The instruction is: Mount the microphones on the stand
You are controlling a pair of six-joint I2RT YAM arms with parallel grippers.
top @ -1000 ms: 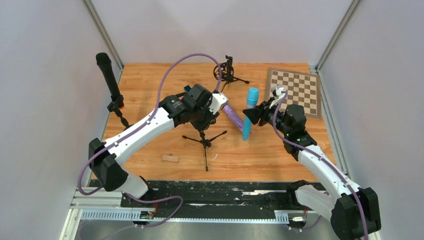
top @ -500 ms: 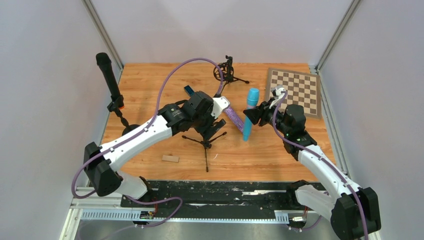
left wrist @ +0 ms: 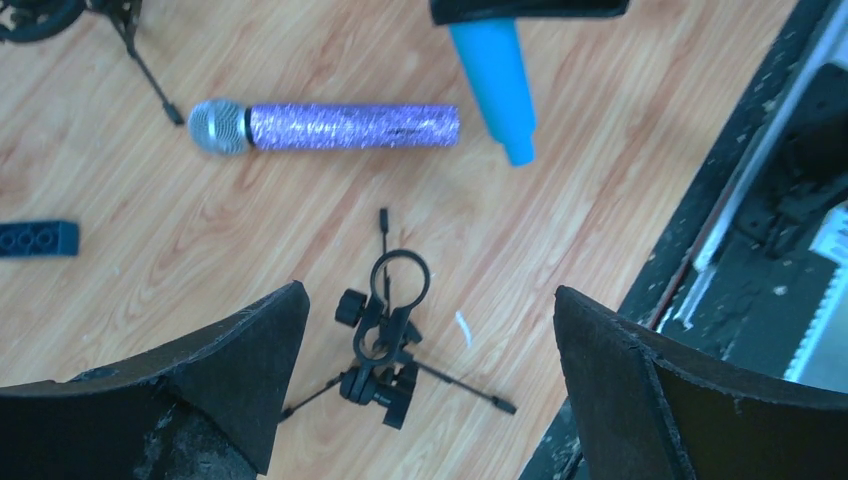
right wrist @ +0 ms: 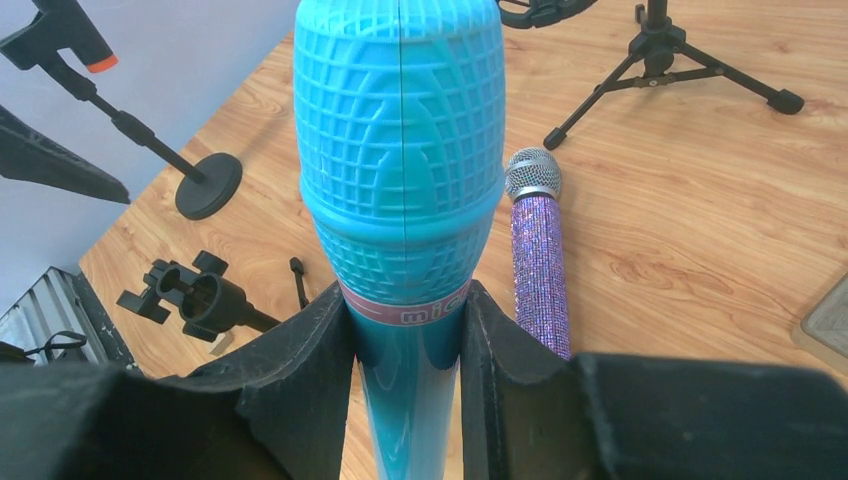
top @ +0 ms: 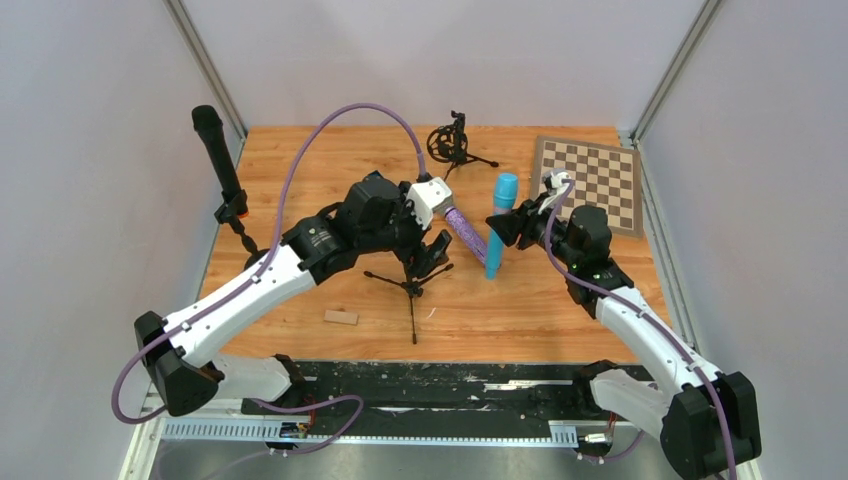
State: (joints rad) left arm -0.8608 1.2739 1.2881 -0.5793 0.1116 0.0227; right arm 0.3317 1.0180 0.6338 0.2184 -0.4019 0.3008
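Observation:
The purple glitter microphone (top: 466, 232) (left wrist: 340, 126) (right wrist: 538, 270) lies flat on the wooden table, with nothing holding it. My left gripper (top: 425, 250) (left wrist: 428, 295) is open and empty, hovering above a small black tripod stand (top: 410, 285) (left wrist: 385, 340) whose ring clip is empty. My right gripper (top: 512, 228) (right wrist: 405, 310) is shut on the light blue microphone (top: 497, 225) (right wrist: 400, 170), holding it upright just right of the purple one. The black microphone (top: 215, 150) sits tilted in a clip on a stand at the far left.
A second tripod stand with a round mount (top: 455, 145) stands at the back. A chessboard (top: 590, 180) lies at the back right. A blue brick (left wrist: 38, 238) and a small wooden block (top: 340, 317) lie on the table. A black rail (top: 420, 380) borders the near edge.
My left gripper has opened and let go of the small black tripod stand, which stands on the table. The left arm has moved up. The right arm has held still.

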